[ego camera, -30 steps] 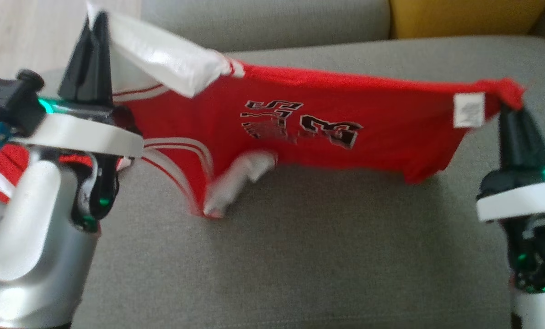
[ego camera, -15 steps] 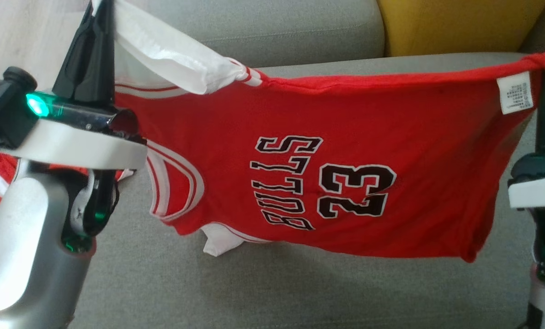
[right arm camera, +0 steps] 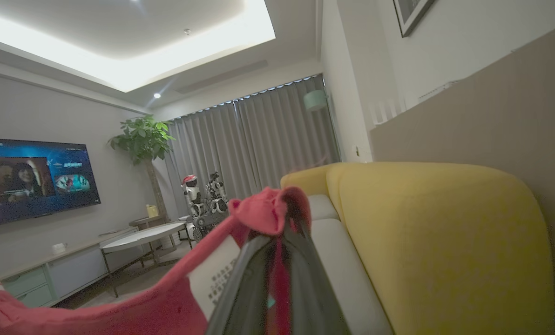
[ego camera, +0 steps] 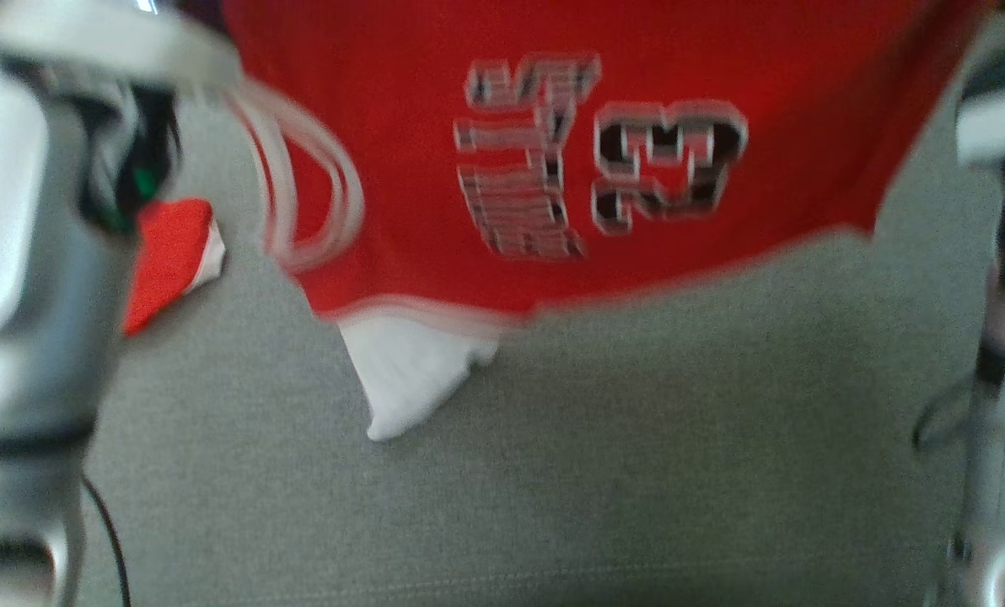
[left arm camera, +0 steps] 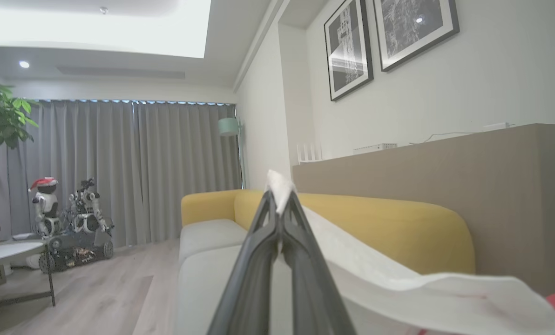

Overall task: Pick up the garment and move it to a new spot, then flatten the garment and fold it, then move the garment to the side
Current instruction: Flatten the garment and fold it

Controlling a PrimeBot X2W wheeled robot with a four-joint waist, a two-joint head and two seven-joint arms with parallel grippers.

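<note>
While left claw (left arm camera: 280, 207) pinches garment (ego camera: 806, 101), couch (ego camera: 637, 438) beneath

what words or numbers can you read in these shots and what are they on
"23": number on the red jersey, motion-smeared, only a guess.
Word beside it on the jersey: too blurred to read.
Care label at the jersey's edge: print too small to read.
TV screen: captions too small to read.
</note>
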